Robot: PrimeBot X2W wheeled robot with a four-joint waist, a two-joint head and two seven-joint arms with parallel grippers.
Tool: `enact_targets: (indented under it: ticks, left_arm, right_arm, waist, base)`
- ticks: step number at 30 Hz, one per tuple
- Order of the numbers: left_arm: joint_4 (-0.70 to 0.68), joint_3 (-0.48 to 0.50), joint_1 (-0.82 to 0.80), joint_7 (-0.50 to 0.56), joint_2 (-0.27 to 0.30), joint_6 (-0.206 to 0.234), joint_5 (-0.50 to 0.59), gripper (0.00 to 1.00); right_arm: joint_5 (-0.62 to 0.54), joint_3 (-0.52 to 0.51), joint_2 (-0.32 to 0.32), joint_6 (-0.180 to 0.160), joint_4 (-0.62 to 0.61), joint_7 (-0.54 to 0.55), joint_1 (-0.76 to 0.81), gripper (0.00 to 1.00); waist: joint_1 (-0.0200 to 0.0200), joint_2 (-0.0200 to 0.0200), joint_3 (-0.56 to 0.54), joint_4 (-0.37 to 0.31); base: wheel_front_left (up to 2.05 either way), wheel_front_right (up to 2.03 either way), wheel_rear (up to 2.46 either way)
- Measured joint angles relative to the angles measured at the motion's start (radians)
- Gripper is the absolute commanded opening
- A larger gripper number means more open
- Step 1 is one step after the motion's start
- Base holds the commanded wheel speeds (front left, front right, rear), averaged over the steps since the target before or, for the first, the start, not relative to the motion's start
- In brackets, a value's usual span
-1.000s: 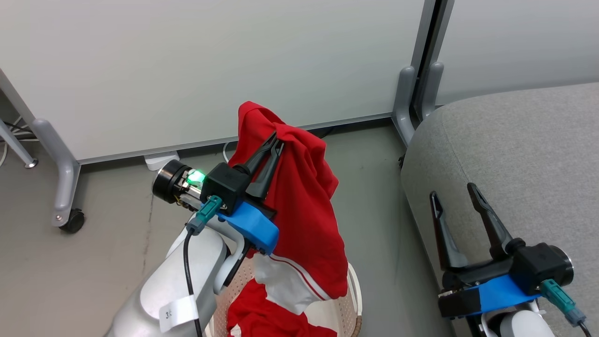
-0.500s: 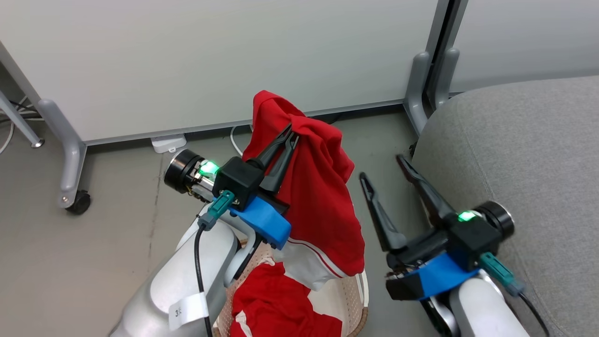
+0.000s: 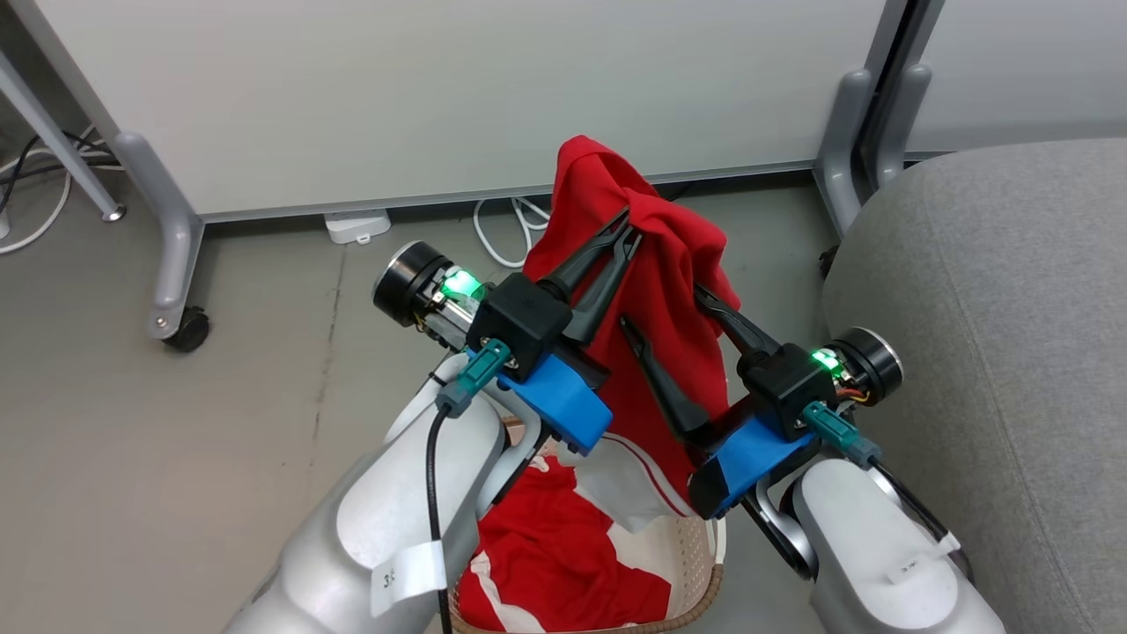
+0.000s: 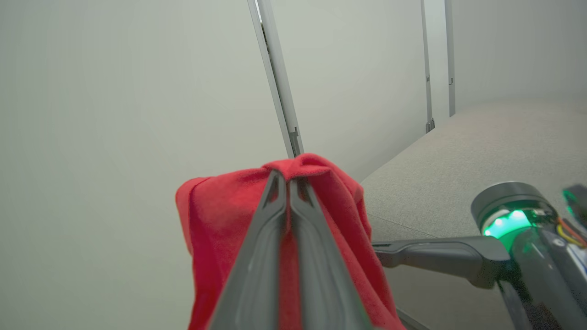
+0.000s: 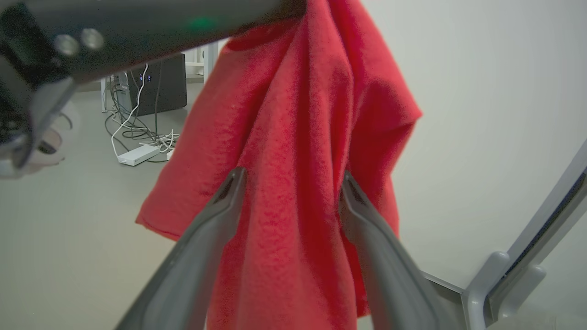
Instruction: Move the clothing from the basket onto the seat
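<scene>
The left gripper (image 3: 629, 231) has its fingers closed tight on the top fold of a red garment (image 3: 682, 264), which hangs over the basket (image 3: 696, 550). The right gripper (image 3: 662, 305), at 5 o'clock from the left fingertips, stands wide open, fingers spread against the hanging cloth; contact cannot be confirmed. A second red garment (image 3: 546, 563) lies inside the basket. The seat (image 3: 986, 291) lies at 3 o'clock.

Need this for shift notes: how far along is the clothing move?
Done: nothing; the visible seat bears no clothing. In hand: left gripper shut on one red garment lifted above the basket, open right gripper straddling its fold. Left: carry it over, then the second garment in the basket.
</scene>
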Motion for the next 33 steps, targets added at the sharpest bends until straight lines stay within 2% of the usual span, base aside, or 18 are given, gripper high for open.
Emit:
enact_targets:
  ticks: [5,6,33]
  left_arm:
    - [-0.003,-0.017,-0.017,0.0,-0.016,-0.007,0.002,0.0]
    - [-0.005,-0.018,-0.019,0.0,-0.019,-0.01,0.002,0.0]
    - [0.009,0.009,-0.017,0.0,-0.031,-0.021,0.019,0.0]
  right_arm:
    - [0.016,0.012,0.0,0.0,0.088,0.0,-0.057,1.0]
    - [0.026,0.016,0.0,0.0,0.106,0.0,-0.065,0.0]
    - [0.083,0.033,0.0,0.0,0.1,0.0,-0.082,0.0]
  waist:
    - [0.0,0.0,0.019,0.031]
    - [0.0,0.0,0.021,0.035]
    - [-0.0001,0.0,0.012,0.038]
  base:
    - [0.0,0.0,0.0]
    - [0.0,0.0,0.0]
    - [0.0,0.0,0.0]
